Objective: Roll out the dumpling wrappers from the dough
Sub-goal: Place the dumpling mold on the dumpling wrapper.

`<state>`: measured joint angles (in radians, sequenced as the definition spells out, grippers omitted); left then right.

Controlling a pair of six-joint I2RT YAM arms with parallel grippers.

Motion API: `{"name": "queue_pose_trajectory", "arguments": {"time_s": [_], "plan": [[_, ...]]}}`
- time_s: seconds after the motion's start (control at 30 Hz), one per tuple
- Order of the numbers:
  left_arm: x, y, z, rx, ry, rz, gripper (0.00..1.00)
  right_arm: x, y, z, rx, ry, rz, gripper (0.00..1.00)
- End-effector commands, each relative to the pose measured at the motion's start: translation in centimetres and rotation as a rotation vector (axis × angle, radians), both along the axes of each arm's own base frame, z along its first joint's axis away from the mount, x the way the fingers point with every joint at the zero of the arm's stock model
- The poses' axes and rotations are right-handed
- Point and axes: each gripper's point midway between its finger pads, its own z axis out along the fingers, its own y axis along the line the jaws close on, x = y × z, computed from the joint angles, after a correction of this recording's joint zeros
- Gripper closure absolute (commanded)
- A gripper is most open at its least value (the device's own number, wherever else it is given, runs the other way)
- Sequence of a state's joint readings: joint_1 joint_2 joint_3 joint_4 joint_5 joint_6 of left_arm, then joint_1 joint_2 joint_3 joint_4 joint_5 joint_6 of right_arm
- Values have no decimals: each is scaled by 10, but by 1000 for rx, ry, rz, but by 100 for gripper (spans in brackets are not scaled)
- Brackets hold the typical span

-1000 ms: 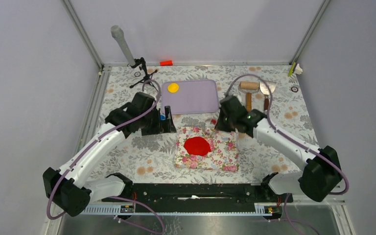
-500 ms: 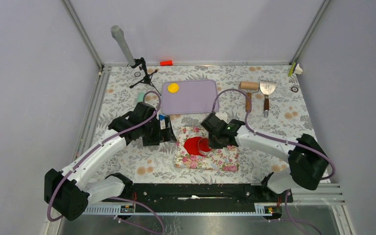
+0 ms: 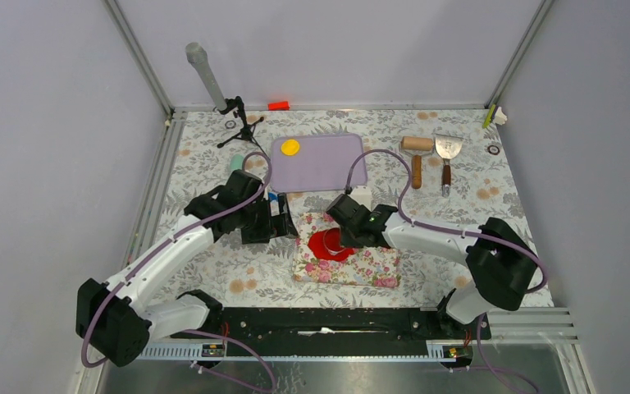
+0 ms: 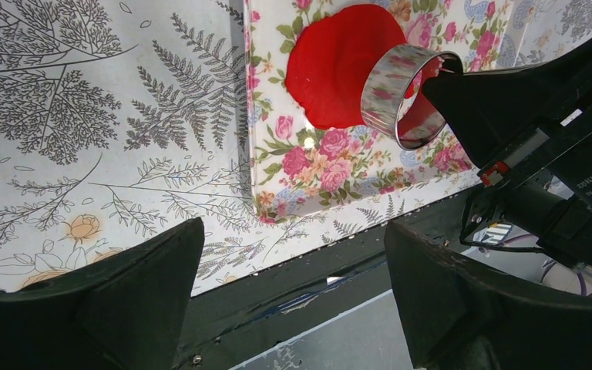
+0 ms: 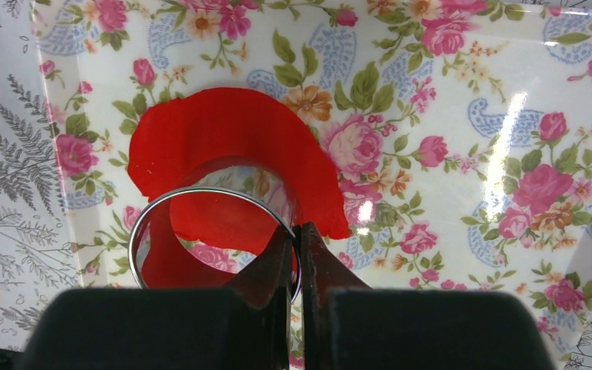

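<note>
Right fingers (image 5: 312,262) are pinched tight on the wall of a metal ring (image 5: 200,193), and they hide its near rim in the wrist view. From above, the right wrist covers part of the ring and part of the dough (image 5: 223,131). Whether the ring's lower edge touches the clay is unclear. Left fingers (image 4: 123,285) stand spread wide and hold nothing, over the surface (image 4: 85,116) beside the flowered mat (image 4: 331,169). A second ago the right arm sat back at the mat's far right corner with the dough in full view; it has since come over it, while the left arm barely shifted. The dough lies as a flat red sheet on the mat, just under and ahead of the right fingers. A yellow wrapper (image 3: 290,147) rests on the purple tray (image 3: 328,168).
</note>
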<state>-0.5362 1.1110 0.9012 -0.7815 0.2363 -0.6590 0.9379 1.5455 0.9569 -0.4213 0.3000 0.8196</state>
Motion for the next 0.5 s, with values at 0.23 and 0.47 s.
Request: {"name": "queue_pose_trajectory", "arguments": {"time_s": [0.23,0.47], "plan": [[20,-14,17,-38,-51,-24,5,9,9,-13,-25,-9,-15,100],[22,-14,16,-34,-48,-25,5,9,10,-17,-37,-1,-9,100]]}}
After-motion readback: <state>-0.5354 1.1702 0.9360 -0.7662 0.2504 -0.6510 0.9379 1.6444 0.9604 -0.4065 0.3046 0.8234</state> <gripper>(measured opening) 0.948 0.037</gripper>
